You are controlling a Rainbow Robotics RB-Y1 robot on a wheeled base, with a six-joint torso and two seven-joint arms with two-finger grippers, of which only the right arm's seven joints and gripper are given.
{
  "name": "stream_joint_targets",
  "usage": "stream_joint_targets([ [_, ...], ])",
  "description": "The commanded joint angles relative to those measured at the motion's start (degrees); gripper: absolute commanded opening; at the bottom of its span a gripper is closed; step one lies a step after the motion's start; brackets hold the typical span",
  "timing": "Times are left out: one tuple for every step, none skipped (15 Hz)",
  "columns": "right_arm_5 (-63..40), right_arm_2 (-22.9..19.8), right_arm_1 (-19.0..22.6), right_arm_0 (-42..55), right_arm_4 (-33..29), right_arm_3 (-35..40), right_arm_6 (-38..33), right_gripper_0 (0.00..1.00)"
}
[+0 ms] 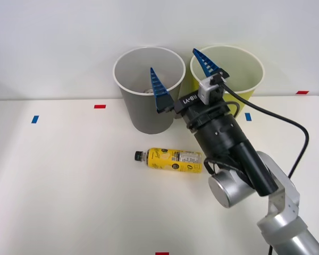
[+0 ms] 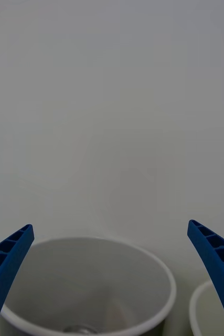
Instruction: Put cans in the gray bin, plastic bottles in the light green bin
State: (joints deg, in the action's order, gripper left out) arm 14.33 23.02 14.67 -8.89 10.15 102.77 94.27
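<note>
The right hand [image 1: 182,74] hangs wide open and empty above the gray bin [image 1: 149,114], the can's silver top [image 2: 80,329] showing inside. The plastic bottle [image 1: 170,159] lies on the desk [image 1: 69,186] just before that bin; reaching down, the forearm could knock the bin or roll the bottle.

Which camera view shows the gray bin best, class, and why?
The front view: the gray bin stands whole on the table, rim to base, beside the light green bin. The right wrist view gives just its white rim and inside, framed by the open right hand.
</note>
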Motion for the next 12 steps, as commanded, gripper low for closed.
stream_joint_targets([
  [0.00, 0.01, 2.82, 8.02, -0.92, 5.69, 0.74, 1.00],
  [0.00, 0.01, 3.35, 10.48, -0.92, 6.83, 0.74, 1.00],
  [0.00, -0.25, 4.05, 13.46, -0.92, 8.23, 0.74, 1.00],
  [0.00, -0.52, 4.85, 16.37, -0.92, 9.73, 0.65, 1.00],
  [0.00, -0.69, 5.55, 19.71, -0.84, 11.22, 0.47, 1.00],
  [0.09, -1.22, 6.08, 23.22, -0.92, 12.54, 0.47, 1.00],
  [0.53, -1.57, 6.43, 25.77, -0.92, 13.24, 0.56, 1.00],
  [1.58, -1.83, 6.96, 28.41, -0.57, 13.33, 0.39, 1.00],
  [2.55, -2.27, 7.04, 30.96, -0.48, 13.33, 0.30, 1.00],
  [3.43, -2.54, 6.96, 32.80, -0.48, 13.33, 0.21, 1.00],
  [4.31, -2.71, 6.96, 35.09, -0.31, 13.33, 0.12, 1.00],
  [5.01, -2.89, 6.87, 36.93, -0.22, 13.33, -0.05, 1.00],
])
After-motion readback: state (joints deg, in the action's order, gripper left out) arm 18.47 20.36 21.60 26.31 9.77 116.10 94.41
